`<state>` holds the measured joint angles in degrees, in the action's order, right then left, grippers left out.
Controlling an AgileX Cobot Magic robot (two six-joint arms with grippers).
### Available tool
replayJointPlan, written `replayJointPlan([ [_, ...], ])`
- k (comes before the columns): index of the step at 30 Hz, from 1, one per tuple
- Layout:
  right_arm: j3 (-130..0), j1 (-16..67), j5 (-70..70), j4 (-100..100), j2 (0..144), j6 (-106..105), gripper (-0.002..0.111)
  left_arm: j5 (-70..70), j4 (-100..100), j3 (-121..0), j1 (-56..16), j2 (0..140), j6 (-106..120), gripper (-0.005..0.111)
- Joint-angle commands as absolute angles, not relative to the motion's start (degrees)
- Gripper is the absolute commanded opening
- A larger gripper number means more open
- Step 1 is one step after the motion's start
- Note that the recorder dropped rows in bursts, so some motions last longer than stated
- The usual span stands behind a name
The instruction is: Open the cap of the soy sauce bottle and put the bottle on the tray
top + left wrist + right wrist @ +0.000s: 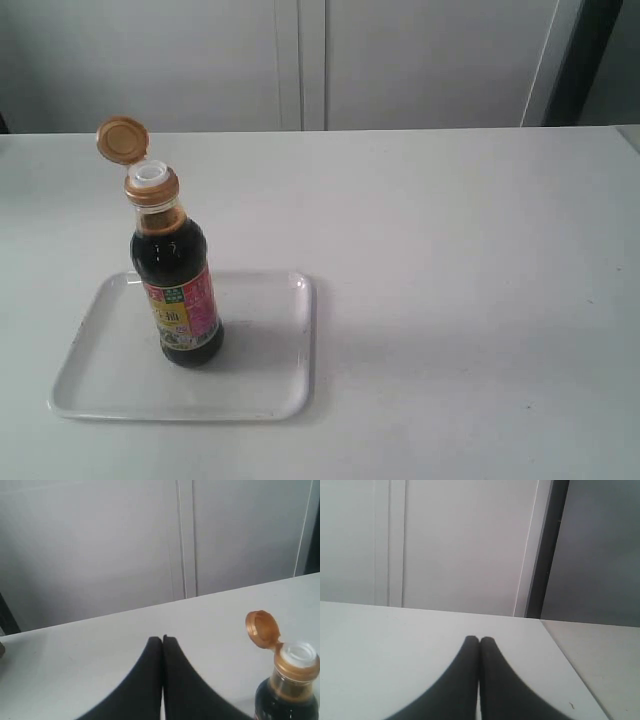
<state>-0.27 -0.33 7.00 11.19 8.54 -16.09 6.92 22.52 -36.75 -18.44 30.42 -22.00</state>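
The soy sauce bottle (pixel 178 295) stands upright on the white tray (pixel 270 390), near the tray's middle. Its copper-orange cap (pixel 122 140) is flipped open on its hinge, and the white spout (pixel 152 176) shows. In the left wrist view the bottle's neck (pixel 295 672) and open cap (pixel 261 628) appear to one side of my left gripper (pixel 162 639), which is shut on nothing and apart from the bottle. My right gripper (pixel 479 640) is shut too, with only bare table in front of it. Neither gripper shows in the exterior view.
The white table (pixel 450 300) runs back to a pale wall of panels (pixel 300 60). A dark upright strip (pixel 590 60) stands at the back right. The table's edge (pixel 570 670) shows in the right wrist view.
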Motion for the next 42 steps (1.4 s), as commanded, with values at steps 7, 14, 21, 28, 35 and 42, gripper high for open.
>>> replayJointPlan([
  [7, 0.00, -0.38, 6.81, 11.04, 8.19, -15.91, 0.000, 15.08, 4.43, -36.57, -18.42, 25.27, 0.63, 0.000],
  [14, 0.00, -0.38, 6.81, 11.04, 8.19, -15.91, 0.000, 15.70, 3.69, -32.56, -15.57, 18.37, 4.63, 0.000],
  [21, 0.00, -0.38, 6.81, 11.04, 8.19, -15.91, 0.000, 10.24, -4.05, -25.18, -7.42, 15.53, 7.37, 0.000],
  [28, 0.00, -0.38, 6.81, 11.04, 8.19, -15.91, 0.000, 8.88, -4.70, -20.90, -3.99, 15.31, 7.37, 0.000],
  [35, 0.00, -0.38, 6.81, 11.04, 8.19, -15.91, 0.000, 6.89, -4.70, -16.53, -3.99, 11.12, 7.37, 0.000],
  [42, 0.00, -0.38, 6.81, 11.04, 8.19, -15.91, 0.000, 6.89, -4.34, -11.29, -3.99, 5.89, 7.50, 0.000],
])
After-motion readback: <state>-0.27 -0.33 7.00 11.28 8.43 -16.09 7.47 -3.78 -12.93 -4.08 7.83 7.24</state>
